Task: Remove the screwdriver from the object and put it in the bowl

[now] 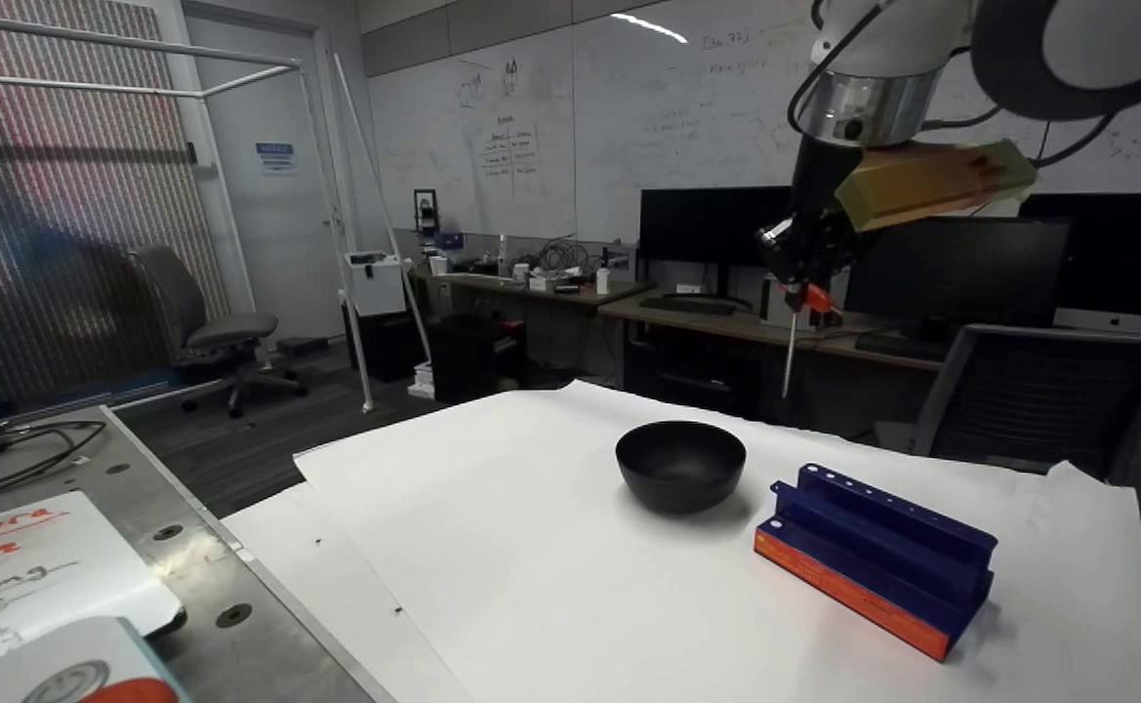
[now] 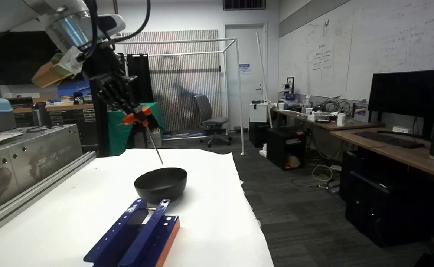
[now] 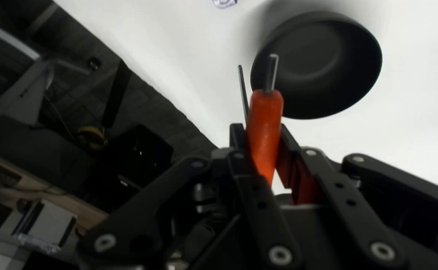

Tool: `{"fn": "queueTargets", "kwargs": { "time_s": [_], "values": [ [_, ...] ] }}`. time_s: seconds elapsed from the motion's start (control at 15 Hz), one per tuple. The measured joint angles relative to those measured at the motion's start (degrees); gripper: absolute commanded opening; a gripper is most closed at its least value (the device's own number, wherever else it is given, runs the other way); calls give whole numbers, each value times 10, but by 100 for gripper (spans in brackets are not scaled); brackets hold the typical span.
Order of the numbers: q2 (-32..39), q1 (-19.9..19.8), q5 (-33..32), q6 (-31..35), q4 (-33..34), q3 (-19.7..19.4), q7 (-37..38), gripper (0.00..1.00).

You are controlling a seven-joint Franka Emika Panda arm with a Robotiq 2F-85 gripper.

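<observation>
One round black bowl (image 1: 681, 493) with a smooth, matte wall is seen resting on a white, paper-like sheet (image 1: 511, 547). Higher than the bowl and apart from it, one screwdriver (image 3: 265, 120) is held in mid-air, its smooth orange-red handle pinched between the two fingers of the gripper (image 3: 262, 144). The thin, straight metal shaft is pointed downward at a slant, its tip placed above the level of the bowl's rim in both exterior views; a short metal stub is shown at the handle's end in the wrist view. Whether the tip is directly over the bowl cannot be told.

Near the bowl, but not touching it, one long, stepped blue rack (image 1: 873, 557) is set on the sheet; its ridge is pierced by a row of small round holes, and its low edge is faced with a flat orange-red strip (image 1: 848, 595). Well beyond the bowl, three flat dark monitors (image 1: 712, 225) and two chairs (image 1: 1058, 410) are shown in an exterior view.
</observation>
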Motion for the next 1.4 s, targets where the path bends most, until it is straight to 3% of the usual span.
{"fn": "queueTargets", "kwargs": {
  "time_s": [0.4,0.6,0.87,1.4],
  "values": [
    [92,-1,-256,122,-14,21,85,13],
    [144,2,-350,171,-6,18,135,13],
    [189,6,-420,204,14,18,178,13],
    [268,5,-490,220,40,13,228,14]
  ]
}}
